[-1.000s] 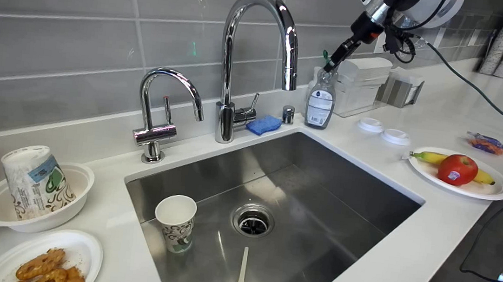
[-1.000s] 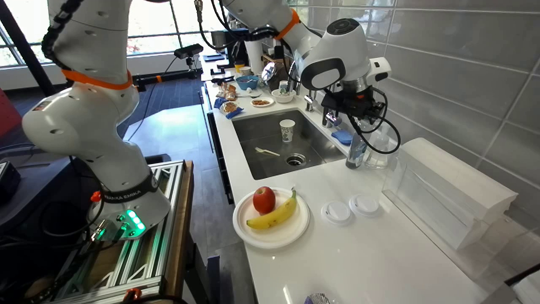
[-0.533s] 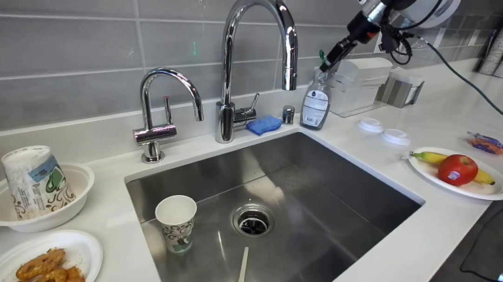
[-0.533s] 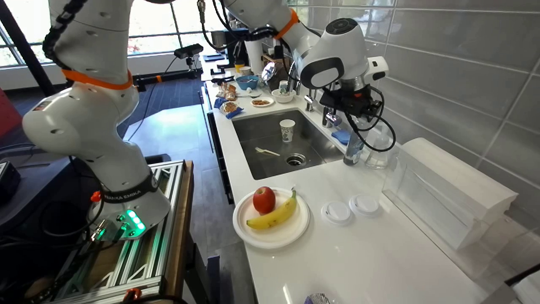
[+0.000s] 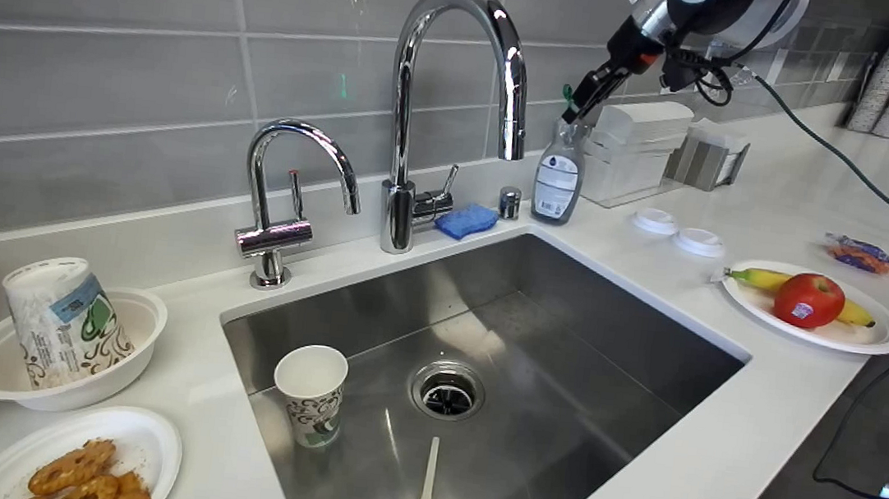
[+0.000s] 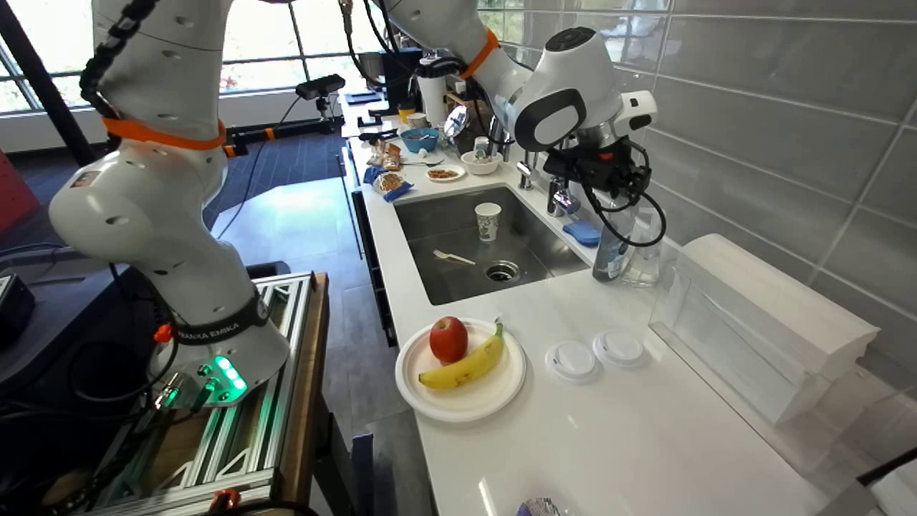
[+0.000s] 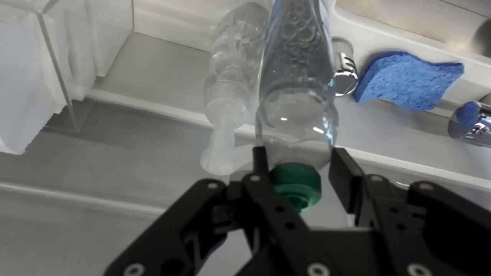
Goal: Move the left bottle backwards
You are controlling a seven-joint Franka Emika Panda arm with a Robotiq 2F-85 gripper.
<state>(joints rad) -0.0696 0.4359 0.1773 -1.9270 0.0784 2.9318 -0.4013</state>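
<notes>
The left bottle, slim and clear with a pale label and green top, stands upright on the counter beside the sink's back corner in both exterior views [image 5: 558, 185] [image 6: 612, 251]. In the wrist view the bottle [image 7: 299, 65] runs away from my gripper [image 7: 299, 151], its green cap between the jaws. The fingertips flank the bottle's shoulder and appear to touch both sides. A gap shows between the cap and the right finger [image 7: 347, 180]. My gripper [image 5: 570, 116] comes down at a slant in an exterior view. Cables partly hide the fingers in an exterior view.
A clear pump bottle [image 7: 230, 88] stands close beside the left bottle, near the wall. A chrome knob [image 5: 510, 203], blue sponge [image 5: 466, 221] and tall faucet [image 5: 406, 130] are on its other side. A towel dispenser [image 6: 774, 322] and lids [image 6: 571, 360] lie nearby. The sink [image 5: 552, 327] is in front.
The bottle has moved with my gripper, first along the counter toward the faucet, then slightly back toward the wall. My gripper has also risen a little.
</notes>
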